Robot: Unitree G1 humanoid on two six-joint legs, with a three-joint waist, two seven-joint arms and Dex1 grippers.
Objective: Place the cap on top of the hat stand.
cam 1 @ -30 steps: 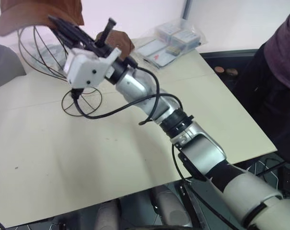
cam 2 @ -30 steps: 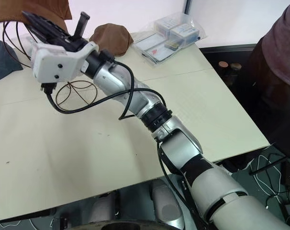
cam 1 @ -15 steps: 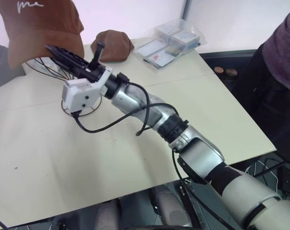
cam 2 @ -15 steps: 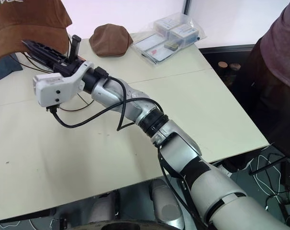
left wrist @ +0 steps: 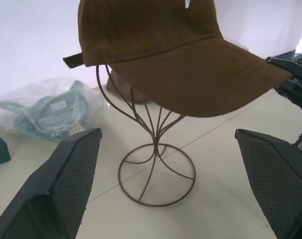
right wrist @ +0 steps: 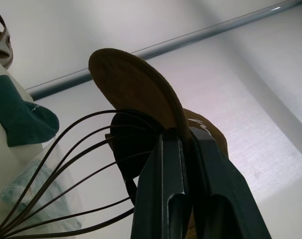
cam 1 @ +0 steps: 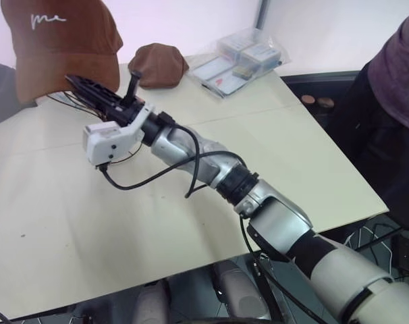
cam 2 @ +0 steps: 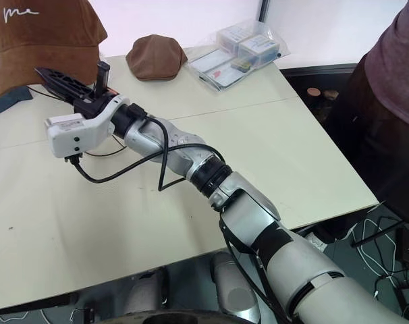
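Cap sits on the stand, crown over the wire cage, brim jutting out past the wires and sloping slightly down; white stitching shows on the front. Stand's ring base rests flat on the table, at its far left corner.

Right gripper reaches across from the right and meets the brim at its front edge; the right wrist view shows the brim's edge running into the narrow slot at the gripper's tip, with the wires curving just beside it; whether it is clamped on the brim or loose I cannot tell.

Left gripper is level and faces the stand from a little way off; its fingers are spread wide, with nothing between them.

Farther back on the table lie a plain brown cap and, right of it, a clear bag of packets; a dark cap lies at the left edge; a bagged teal item lies beyond the stand; a person stands at the right.
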